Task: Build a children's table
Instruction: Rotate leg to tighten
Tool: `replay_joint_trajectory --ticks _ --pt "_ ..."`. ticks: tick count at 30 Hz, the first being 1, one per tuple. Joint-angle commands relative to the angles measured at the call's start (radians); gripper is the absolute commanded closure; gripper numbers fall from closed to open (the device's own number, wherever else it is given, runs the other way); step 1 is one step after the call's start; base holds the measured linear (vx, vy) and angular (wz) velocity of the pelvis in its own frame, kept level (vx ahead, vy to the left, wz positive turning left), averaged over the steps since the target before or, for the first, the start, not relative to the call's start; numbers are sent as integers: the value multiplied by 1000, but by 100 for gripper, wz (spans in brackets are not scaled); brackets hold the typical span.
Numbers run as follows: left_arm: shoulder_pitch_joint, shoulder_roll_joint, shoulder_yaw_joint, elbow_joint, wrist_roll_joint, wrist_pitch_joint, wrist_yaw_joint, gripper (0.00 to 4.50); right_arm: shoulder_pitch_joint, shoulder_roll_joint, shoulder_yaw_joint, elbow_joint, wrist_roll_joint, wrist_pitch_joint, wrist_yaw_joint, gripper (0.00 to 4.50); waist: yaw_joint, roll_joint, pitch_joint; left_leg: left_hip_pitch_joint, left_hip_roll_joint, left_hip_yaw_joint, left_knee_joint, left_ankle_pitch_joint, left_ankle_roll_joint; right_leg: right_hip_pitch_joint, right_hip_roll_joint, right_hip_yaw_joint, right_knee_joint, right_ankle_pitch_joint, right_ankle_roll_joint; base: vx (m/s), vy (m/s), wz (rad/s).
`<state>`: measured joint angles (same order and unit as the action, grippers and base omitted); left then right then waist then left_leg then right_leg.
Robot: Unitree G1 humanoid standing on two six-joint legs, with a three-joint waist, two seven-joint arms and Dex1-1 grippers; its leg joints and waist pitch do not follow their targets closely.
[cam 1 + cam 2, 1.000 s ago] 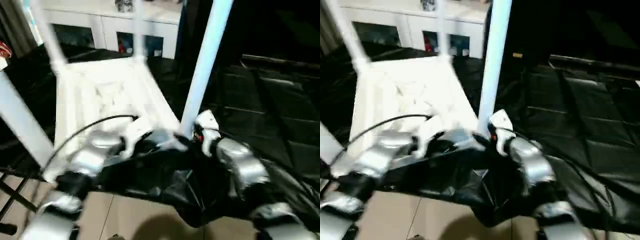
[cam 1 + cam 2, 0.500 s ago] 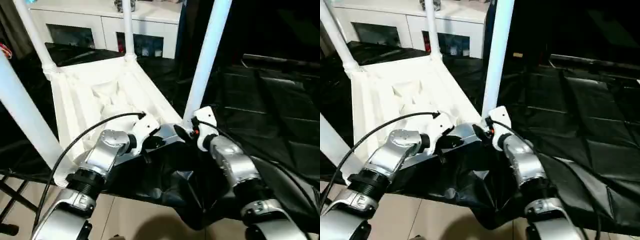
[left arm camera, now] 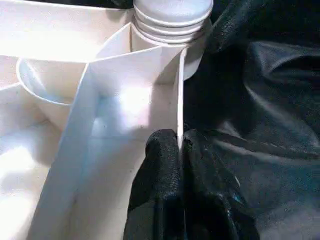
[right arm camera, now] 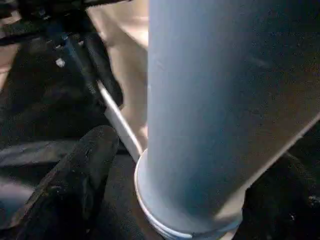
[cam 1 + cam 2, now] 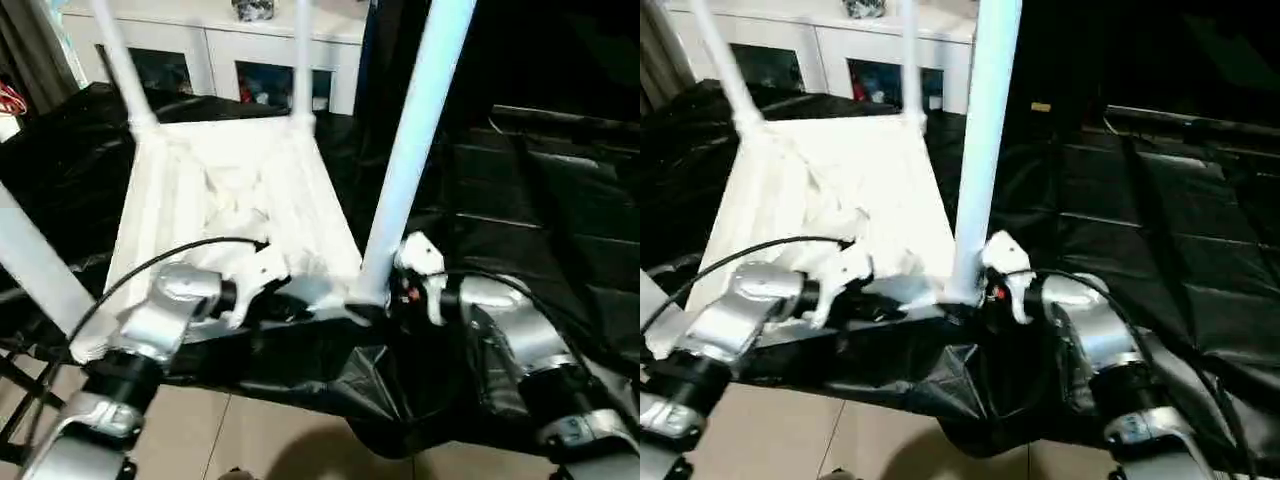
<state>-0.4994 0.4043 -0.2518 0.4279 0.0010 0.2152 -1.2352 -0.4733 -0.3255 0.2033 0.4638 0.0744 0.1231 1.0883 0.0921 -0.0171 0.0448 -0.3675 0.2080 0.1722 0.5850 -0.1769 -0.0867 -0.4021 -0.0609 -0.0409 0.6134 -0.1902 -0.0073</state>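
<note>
The children's table lies upside down on a black sheet, its ribbed white top (image 5: 230, 190) facing up. Two legs stand in the far corners (image 5: 120, 60) (image 5: 303, 60), one in the near left corner (image 5: 30, 260), and one in the near right corner (image 5: 410, 150). My left gripper (image 3: 179, 145) is shut on a thin rib of the top's near edge, close to the round socket (image 3: 172, 20). My right gripper (image 5: 372, 305) stands open around the foot of the near right leg (image 4: 220, 100). One black finger (image 4: 75, 185) sits a little apart from the leg.
A white cabinet with glass doors (image 5: 210, 50) stands behind the table. The black sheet (image 5: 540, 200) spreads wide to the right and hangs over the near edge above a tiled floor (image 5: 250, 440). A black cable (image 5: 150, 270) arcs over my left forearm.
The table has shifted with my grippers, while the cabinet stays nearly in place. Both grippers stay at the table's near edge, the left on the rib and the right at the leg's foot.
</note>
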Motion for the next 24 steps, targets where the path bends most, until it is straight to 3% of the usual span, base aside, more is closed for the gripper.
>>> replay_joint_trajectory --ticks 1,2,5,6,7,10,18,20,22,23,24 --pt "6 -23 -30 -66 -66 -26 -83 450 9 8 51 -18 -1 3 37 89 -1 -5 -56 10 23 0 -71 -201 35 48 -69 38 -67 -170 -213 0 0 0" --pt "9 -15 -29 -68 -67 -29 -92 450 8 10 53 -21 3 5 45 92 -3 -11 -56 10 23 1 -71 -200 38 47 -68 38 -69 -169 -212 0 0 0" --pt "15 -1 -26 -76 -71 -27 -102 450 7 12 60 -20 6 -2 59 124 -1 -16 -55 10 24 1 -71 -188 45 46 -70 37 -66 -178 -211 0 0 0" --pt "18 3 -26 -80 -72 -25 -106 450 7 11 64 -19 4 -8 63 129 -2 -12 -55 11 25 0 -72 -189 42 44 -70 37 -67 -182 -209 0 0 0" --pt "21 9 -24 -84 -74 -24 -110 450 6 13 68 -15 2 -9 68 129 -4 -22 -55 12 25 2 -71 -188 42 44 -69 37 -68 -176 -210 0 0 0" --pt "33 25 -22 -95 -77 -19 -117 450 5 19 76 -11 0 -10 80 159 -2 -25 -54 11 24 2 -71 -183 43 44 -71 37 -66 -177 -209 0 0 0" --pt "55 31 -23 -124 -72 4 -107 450 4 37 74 -2 7 -16 79 182 -4 -22 -54 12 24 1 -72 -183 37 45 -69 38 -64 -163 -210 0 0 0" --pt "46 17 -25 -106 -52 5 -68 450 11 56 61 5 8 -17 42 183 -4 -12 -54 12 24 0 -72 -184 32 44 -69 39 -64 -155 -213 0 0 0" --pt "16 -22 -21 -49 -9 9 43 450 8 97 35 39 -13 -22 -76 183 -7 -18 -51 12 22 1 -73 -200 27 44 -68 39 -67 -171 -212 0 0 0" --pt "5 -37 -19 -28 5 5 80 450 5 114 26 54 -23 -24 -126 183 -9 -11 -47 15 21 2 -75 -228 11 38 -67 40 -75 -216 -206 0 0 0" --pt "-14 -62 -17 4 22 6 134 450 -2 144 7 79 -30 -19 -202 183 -9 -13 -46 20 19 1 -76 -261 -6 37 -70 40 -81 -287 -191 0 0 0"
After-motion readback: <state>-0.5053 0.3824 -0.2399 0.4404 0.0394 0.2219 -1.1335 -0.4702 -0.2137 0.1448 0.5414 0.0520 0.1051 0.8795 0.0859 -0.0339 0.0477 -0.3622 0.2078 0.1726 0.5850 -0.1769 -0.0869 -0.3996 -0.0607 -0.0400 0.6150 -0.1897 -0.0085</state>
